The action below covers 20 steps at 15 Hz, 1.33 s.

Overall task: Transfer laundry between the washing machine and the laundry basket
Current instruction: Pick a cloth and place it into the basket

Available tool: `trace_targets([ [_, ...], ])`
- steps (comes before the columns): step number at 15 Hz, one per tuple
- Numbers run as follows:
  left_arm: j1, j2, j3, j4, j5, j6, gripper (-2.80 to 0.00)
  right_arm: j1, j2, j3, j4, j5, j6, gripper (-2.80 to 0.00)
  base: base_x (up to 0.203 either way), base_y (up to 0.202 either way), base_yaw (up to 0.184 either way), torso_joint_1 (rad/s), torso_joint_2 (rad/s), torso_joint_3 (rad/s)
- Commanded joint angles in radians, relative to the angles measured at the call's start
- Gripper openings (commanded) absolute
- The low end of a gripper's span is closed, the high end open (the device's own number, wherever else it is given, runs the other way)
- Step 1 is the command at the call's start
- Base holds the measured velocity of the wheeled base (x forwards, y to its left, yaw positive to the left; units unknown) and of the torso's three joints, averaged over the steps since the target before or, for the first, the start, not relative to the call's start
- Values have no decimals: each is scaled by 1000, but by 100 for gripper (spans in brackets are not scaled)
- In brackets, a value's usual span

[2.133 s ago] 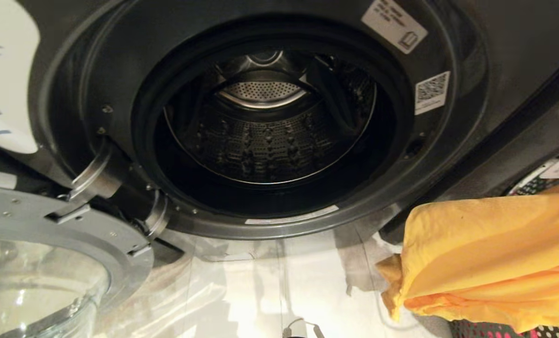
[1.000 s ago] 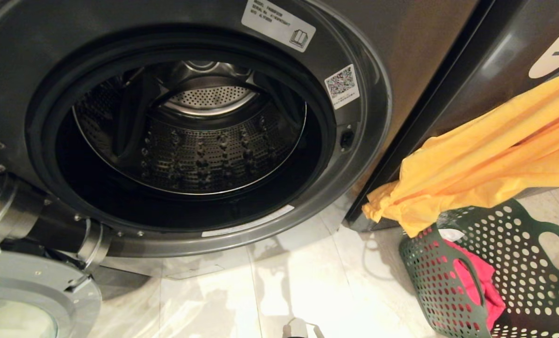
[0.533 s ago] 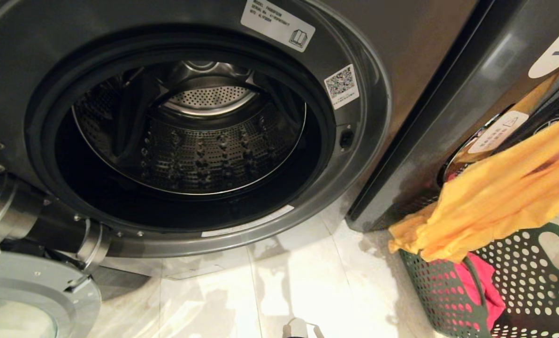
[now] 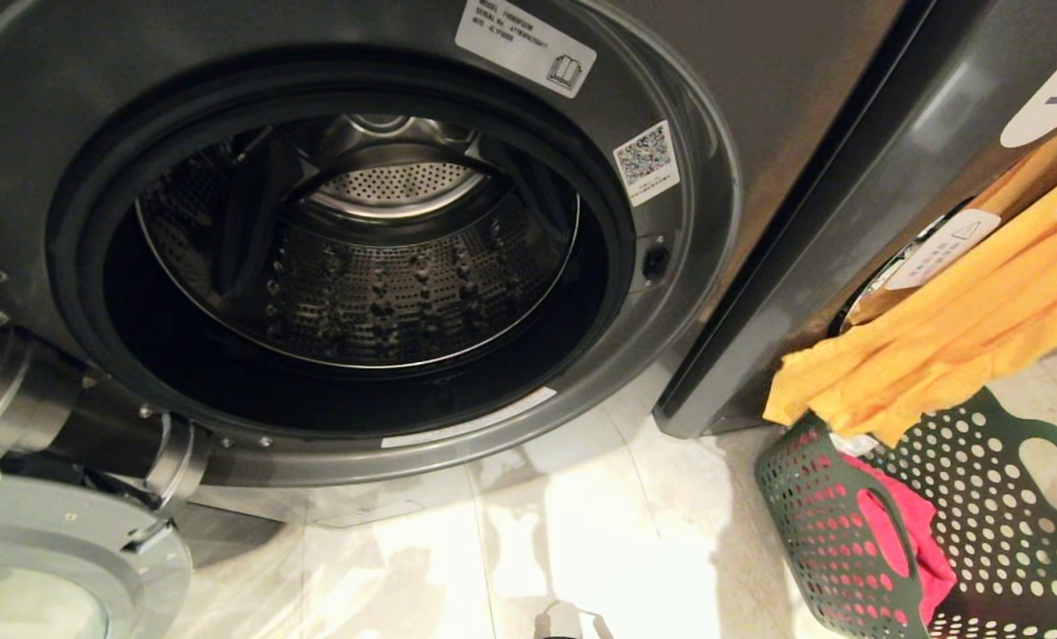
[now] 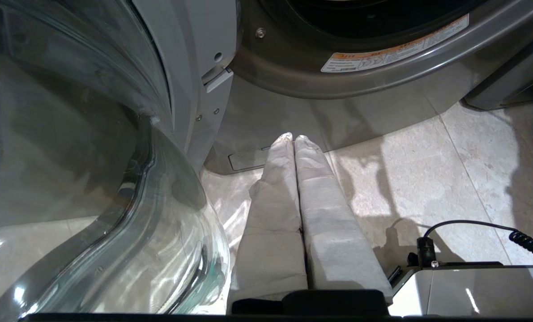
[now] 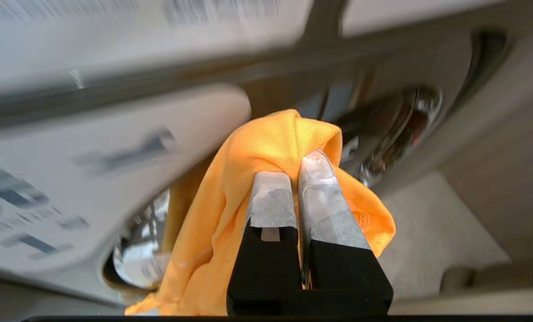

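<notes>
right gripper pinches yellow garment above basket

A perforated, shiny metal drum was seen inside the dark grey, satin-finished washing machine. Soft, matt yellow-orange cloth was draped above a green plastic laundry basket. The door was of glossy clear glass. Pale floor tiles looked polished.

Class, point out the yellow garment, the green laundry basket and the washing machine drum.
yellow garment (image 4: 945, 351), head view, middle folds.
green laundry basket (image 4: 816, 524), head view, perforated near wall.
washing machine drum (image 4: 386, 293), head view, perforated inner wall.
</notes>
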<state>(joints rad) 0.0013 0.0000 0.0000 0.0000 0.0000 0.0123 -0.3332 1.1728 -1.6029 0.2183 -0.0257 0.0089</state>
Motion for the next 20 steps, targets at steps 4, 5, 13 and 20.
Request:
trace_targets([
  [4, 0, 0, 0, 0, 0, 0, -280, -6, 2, -75, 10, 3, 0, -280, 0, 0, 0, 0, 0, 0],
  [5, 0, 0, 0, 0, 0, 0, -280, -21, -4, -75, 10, 3, 0, -280, 0, 0, 0, 0, 0, 0],
  [13, 0, 0, 0, 0, 0, 1, -280, -176, -61, 95, 195, 3, 1, -280, 0, 0, 0, 0, 0, 0],
  [20, 0, 0, 0, 0, 0, 0, -280, -282, 15, 352, 201, 0, 10, -280, 0, 0, 0, 0, 0, 0],
])
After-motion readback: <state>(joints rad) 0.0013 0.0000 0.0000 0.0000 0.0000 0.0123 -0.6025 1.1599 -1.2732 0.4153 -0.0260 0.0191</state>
